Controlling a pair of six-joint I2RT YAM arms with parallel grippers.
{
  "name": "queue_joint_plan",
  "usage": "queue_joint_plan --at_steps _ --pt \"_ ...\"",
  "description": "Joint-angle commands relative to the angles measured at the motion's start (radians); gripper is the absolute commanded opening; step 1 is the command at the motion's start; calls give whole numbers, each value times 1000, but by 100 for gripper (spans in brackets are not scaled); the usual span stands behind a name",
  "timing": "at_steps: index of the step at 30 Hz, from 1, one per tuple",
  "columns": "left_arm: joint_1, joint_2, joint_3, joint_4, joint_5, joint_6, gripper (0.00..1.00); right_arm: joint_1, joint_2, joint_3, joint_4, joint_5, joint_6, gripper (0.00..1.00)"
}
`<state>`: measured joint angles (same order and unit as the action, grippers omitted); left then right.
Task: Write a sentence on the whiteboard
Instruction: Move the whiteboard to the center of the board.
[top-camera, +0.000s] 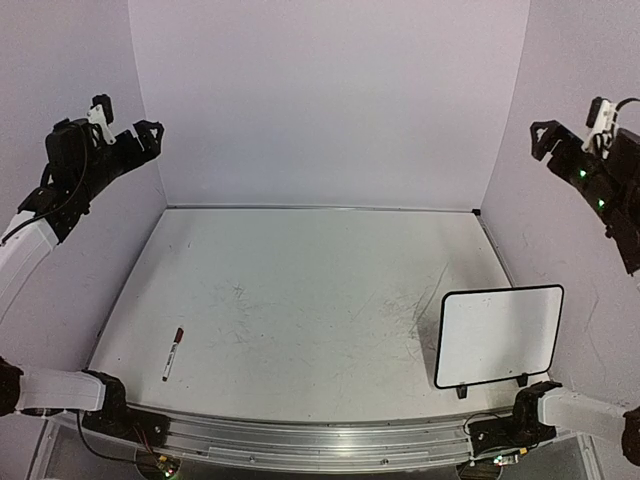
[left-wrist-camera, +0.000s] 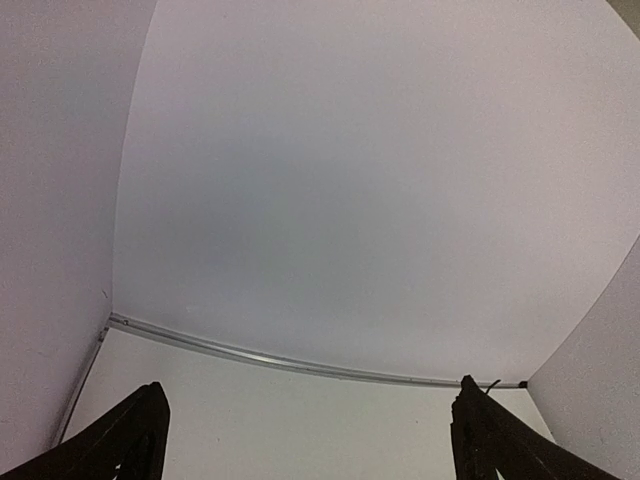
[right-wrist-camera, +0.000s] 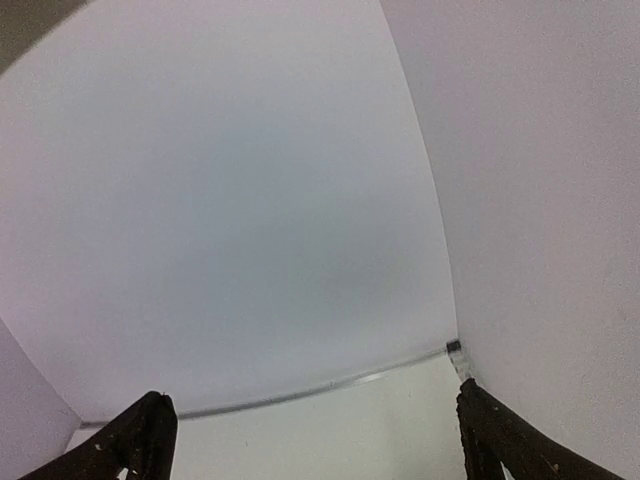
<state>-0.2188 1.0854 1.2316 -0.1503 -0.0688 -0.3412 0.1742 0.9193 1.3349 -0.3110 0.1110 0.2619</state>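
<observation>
Resting whiteboard (top-camera: 500, 335) at right, marker (top-camera: 172, 353) well apart

The scuffed white table (top-camera: 300, 270) carries a marker (top-camera: 172, 353) near its left front and the whiteboard (top-camera: 500, 335) at right front.

White whiteboard (top-camera: 500, 335) framed black; white marker (top-camera: 172, 355) capped dark red; tabletop (top-camera: 300, 280) grey-scuffed white

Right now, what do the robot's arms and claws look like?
The left arm and the right arm are mostly black, with smooth white tube parts. The right one has tiny green lights. Both claws, the left gripper and the right gripper, are black, with two wedge-shaped fingers and a small white piece on top.
</observation>
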Motion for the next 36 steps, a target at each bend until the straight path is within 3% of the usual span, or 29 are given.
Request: queue_joint_plan --at_steps 1,6,12,18,22,25,31,36 --pt "-1 31 29 1 80 -18 99 -5 50 -10 -139 -17 72 98" --pt "0 66 26 -2 144 -40 99 -5 41 -80 -152 -10 169 98" --pt "0 105 25 -11 204 -64 99 -5 8 -184 -181 -244 2 98" --pt "-2 150 2 -12 316 -118 99 -4 -24 -185 -379 -459 -85 98" --pt "-29 229 2 -7 424 -146 99 -1 -50 -183 -532 -496 -89 98" --pt "-117 290 11 -1 421 -144 99 9 -46 -179 -665 -463 -97 98" --pt "-357 446 45 78 469 -160 98 37 -26 -175 -739 -328 22 98" --pt "-549 576 23 295 599 -169 95 37 -34 -136 -665 -180 126 98"
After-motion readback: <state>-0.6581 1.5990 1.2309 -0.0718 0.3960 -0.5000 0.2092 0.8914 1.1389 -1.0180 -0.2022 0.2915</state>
